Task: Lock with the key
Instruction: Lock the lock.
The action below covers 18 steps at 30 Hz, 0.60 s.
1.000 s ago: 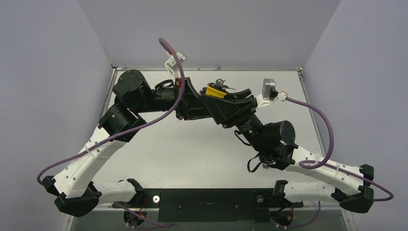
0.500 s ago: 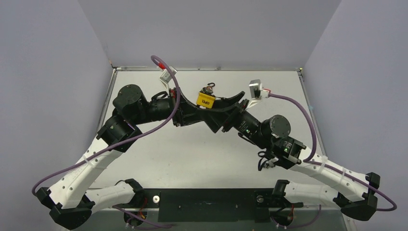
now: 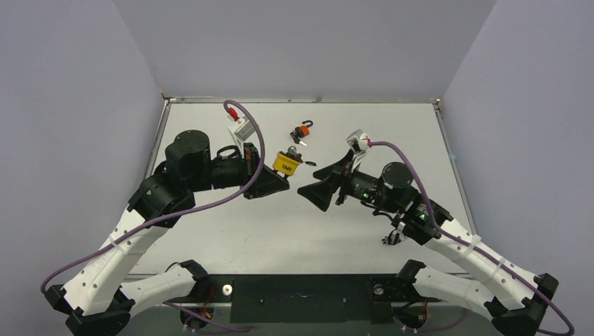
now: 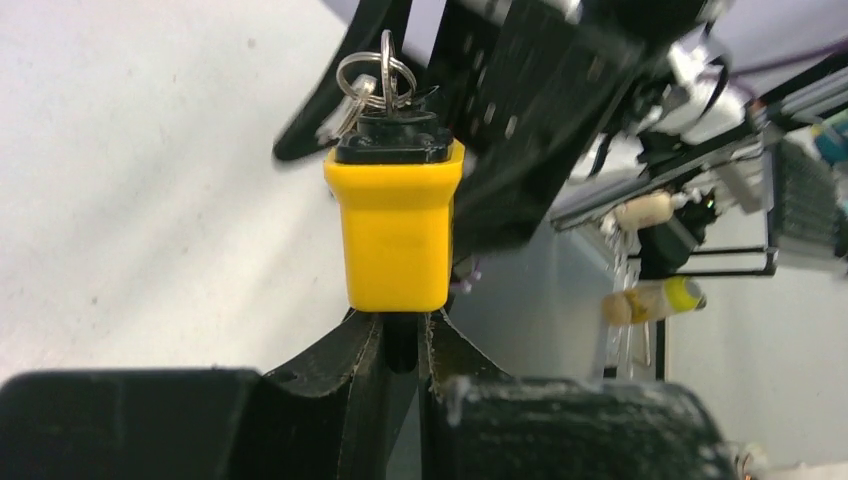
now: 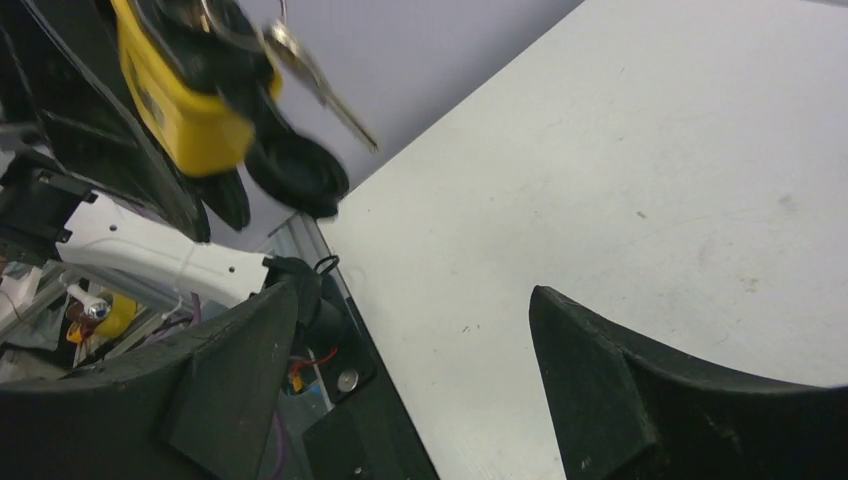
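A yellow padlock (image 3: 286, 163) hangs above the table's middle, and my left gripper (image 3: 279, 180) is shut on its dark shackle end. In the left wrist view the lock body (image 4: 397, 230) stands just past my shut gripper (image 4: 400, 328). A silver-headed key (image 4: 393, 142) sits in its far end, with key rings (image 4: 375, 75) hanging from it. My right gripper (image 3: 310, 180) is open and empty, a short way right of the lock. In the right wrist view its gripper (image 5: 412, 310) spans bare table. The lock (image 5: 175, 95) and a dangling key (image 5: 315, 75) are at the upper left.
A small orange-and-black object (image 3: 302, 131) lies on the white table (image 3: 392, 133) behind the lock. Grey walls close in the back and both sides. The arm bases and a black mounting bar (image 3: 301, 290) line the near edge.
My right gripper opened, let go of the padlock and pulled back right and nearer. The left arm carried the padlock nearer and to the left.
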Available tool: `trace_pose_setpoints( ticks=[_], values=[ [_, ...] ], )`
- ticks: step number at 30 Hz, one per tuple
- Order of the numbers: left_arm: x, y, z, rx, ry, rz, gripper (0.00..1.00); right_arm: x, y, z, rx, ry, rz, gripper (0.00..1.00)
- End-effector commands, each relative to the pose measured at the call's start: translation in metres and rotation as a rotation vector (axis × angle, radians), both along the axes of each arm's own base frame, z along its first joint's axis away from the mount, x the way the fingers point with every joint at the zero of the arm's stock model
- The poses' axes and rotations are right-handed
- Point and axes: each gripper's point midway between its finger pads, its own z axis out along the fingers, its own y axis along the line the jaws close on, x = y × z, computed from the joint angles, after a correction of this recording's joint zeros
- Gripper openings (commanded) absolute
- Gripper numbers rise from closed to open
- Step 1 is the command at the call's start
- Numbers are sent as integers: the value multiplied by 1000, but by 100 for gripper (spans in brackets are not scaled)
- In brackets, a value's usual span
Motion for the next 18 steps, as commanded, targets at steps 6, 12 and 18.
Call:
trace_pose_setpoints(
  ticks=[6, 12, 18],
  values=[
    [-47, 20, -58, 195, 27, -207, 0, -5, -30, 31, 80, -98, 153, 80],
    [-84, 14, -75, 221, 71, -365, 0, -24, -21, 46, 182, -125, 322, 73],
    [-107, 7, -88, 247, 91, -449, 0, -49, -6, 37, 163, -63, 446, 68]
  ],
)
